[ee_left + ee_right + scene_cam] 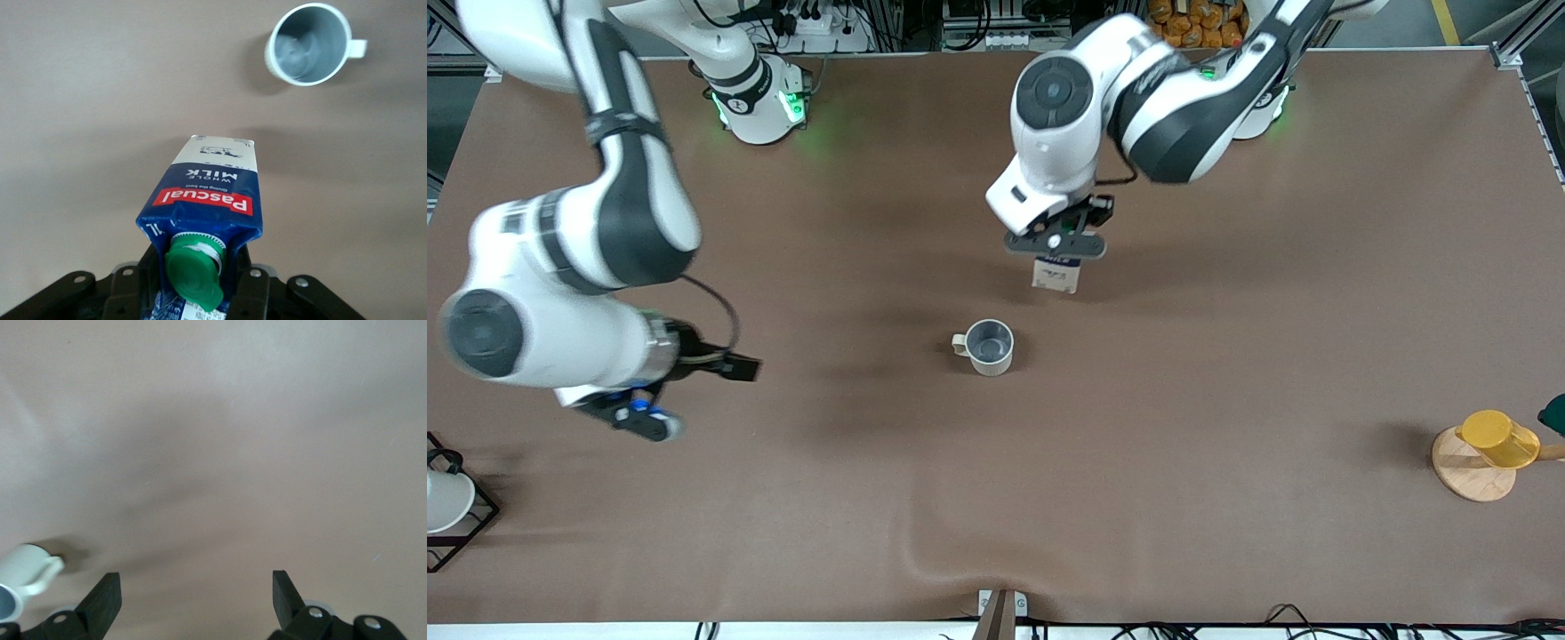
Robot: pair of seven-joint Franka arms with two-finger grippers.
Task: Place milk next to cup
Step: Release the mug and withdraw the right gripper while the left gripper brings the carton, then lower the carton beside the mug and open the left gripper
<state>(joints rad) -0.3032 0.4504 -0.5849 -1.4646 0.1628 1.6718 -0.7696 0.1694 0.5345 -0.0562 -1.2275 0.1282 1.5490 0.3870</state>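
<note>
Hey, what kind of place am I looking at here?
Probably a robotics lab: a brown-covered table, the left pincer holding the milk above the bare table by the cup, the right pincer waiting open, and cables along the edges.

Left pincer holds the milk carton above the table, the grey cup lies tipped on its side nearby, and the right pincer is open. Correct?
Not quite: the cup stands upright, as the front view shows. The left pincer does hold the milk carton, and the right pincer is open.

Even, diffuse overhead light falls on the brown table point(1227, 400), casting soft shadows beside the cup point(991, 346). The right arm point(569, 267) shows motion blur; no glare.
</note>
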